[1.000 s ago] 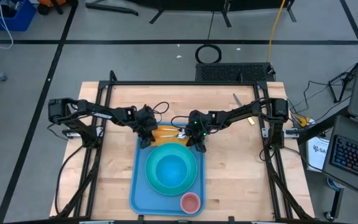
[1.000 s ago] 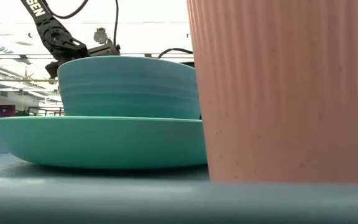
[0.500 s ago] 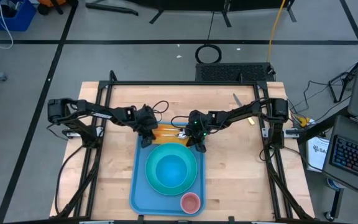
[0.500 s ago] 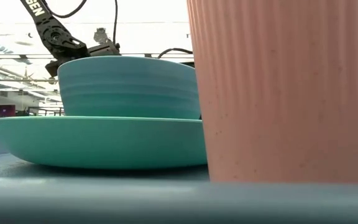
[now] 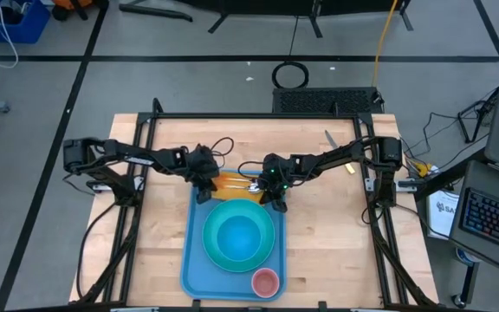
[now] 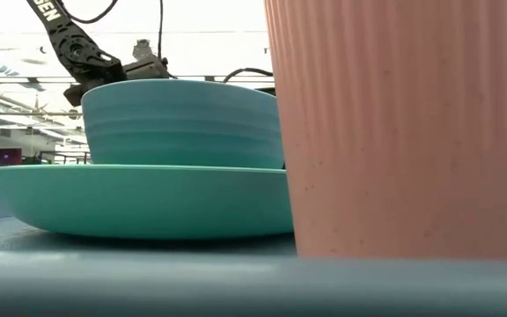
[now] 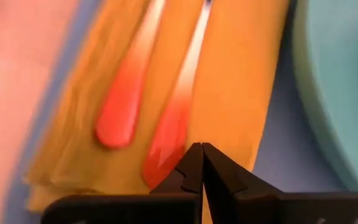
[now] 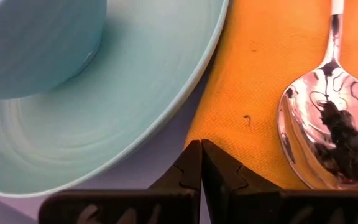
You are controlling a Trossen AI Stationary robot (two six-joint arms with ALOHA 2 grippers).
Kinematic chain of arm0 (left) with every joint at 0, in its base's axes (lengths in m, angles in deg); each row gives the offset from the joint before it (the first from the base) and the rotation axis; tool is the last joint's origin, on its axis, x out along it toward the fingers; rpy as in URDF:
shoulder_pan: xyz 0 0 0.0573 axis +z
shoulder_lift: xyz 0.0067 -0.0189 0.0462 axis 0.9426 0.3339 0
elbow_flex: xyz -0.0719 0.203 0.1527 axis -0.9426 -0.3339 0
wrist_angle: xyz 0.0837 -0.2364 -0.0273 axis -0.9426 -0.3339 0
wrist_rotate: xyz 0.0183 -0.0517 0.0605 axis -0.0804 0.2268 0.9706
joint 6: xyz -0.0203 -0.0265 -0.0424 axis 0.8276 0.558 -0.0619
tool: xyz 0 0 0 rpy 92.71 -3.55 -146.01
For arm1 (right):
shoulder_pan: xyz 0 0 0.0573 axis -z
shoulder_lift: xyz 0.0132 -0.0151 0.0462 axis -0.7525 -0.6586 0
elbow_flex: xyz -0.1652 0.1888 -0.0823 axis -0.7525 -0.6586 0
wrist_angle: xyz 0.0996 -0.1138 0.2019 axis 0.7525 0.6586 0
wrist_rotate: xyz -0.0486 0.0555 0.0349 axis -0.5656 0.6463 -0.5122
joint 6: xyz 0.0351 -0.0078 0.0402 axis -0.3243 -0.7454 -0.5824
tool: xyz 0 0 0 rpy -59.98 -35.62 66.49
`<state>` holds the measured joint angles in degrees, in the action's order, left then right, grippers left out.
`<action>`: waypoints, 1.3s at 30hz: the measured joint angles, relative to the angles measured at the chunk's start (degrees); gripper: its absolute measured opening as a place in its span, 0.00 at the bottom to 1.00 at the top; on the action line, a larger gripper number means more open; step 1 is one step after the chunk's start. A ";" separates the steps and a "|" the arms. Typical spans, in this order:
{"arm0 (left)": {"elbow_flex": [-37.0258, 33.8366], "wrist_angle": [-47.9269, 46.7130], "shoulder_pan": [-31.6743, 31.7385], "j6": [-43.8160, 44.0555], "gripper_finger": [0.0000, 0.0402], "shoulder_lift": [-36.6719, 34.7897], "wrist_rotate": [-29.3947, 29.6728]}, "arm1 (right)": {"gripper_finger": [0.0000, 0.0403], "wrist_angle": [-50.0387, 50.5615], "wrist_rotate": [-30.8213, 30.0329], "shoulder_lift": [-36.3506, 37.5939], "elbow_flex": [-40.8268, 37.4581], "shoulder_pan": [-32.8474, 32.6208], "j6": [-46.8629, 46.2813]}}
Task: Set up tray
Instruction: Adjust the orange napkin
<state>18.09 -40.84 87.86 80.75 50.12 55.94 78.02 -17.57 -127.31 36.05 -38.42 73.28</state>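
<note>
The light-blue tray (image 5: 193,260) lies at the table's middle. It carries a turquoise plate (image 5: 271,247), a blue bowl (image 5: 237,235) on the plate, and a pink cup (image 5: 265,282) at its near end. An orange napkin (image 5: 230,184) lies across the tray's far end. On it lie two red-handled utensils (image 7: 120,112), one of them a spoon (image 8: 325,118). My left gripper (image 7: 199,148) is shut over the napkin's left end, its tip at one red handle's end (image 7: 163,158). My right gripper (image 8: 201,144) is shut at the napkin's edge (image 8: 229,134), beside the plate's rim (image 8: 166,124). My left gripper slants down over the end of one red handle on the napkin; whether its shut tips touch the handle I cannot tell. My right gripper slants down at the napkin's edge next to the plate; whether its shut tips rest on the cloth I cannot tell.
Bare wood (image 5: 336,243) lies on both sides of the tray. A dark frame (image 5: 258,117) runs round the table's far edge and sides. In the low view the cup (image 6: 403,123) and the bowl (image 6: 183,123) block most of the sight.
My left gripper has tipped up a little over the napkin's left end and shifted its place slightly. The right gripper and the things on the tray have kept still.
</note>
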 joint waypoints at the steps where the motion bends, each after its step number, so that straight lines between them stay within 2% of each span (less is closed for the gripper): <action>1: 0.00 0.54 0.02 -0.29 0.01 -0.56 -0.05 | 0.00 0.05 0.00 0.00 0.00 0.00 -0.03; 6: 0.09 3.18 -0.04 -1.19 0.02 -1.79 -0.79 | 0.00 1.30 -0.09 0.00 0.02 0.00 -0.23; 11: 0.11 3.25 -0.09 -1.21 0.01 -1.55 -3.35 | 0.00 2.88 -0.69 0.00 0.07 0.00 -0.54; 26: 0.17 2.35 -0.26 -1.26 0.01 -1.37 -4.86 | 0.00 5.18 -1.25 0.07 0.11 0.32 -0.65; 33: 0.28 3.84 -0.22 -1.08 0.01 3.60 -5.31 | 0.00 5.33 -1.31 0.07 0.11 0.37 -1.08; 39: 0.31 5.32 -0.21 -1.02 0.01 4.49 -5.08 | 0.00 5.43 -1.36 0.07 0.04 0.37 -1.17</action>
<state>18.40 -35.52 87.65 79.72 54.61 50.87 83.46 -18.92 -127.25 36.10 -38.05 72.11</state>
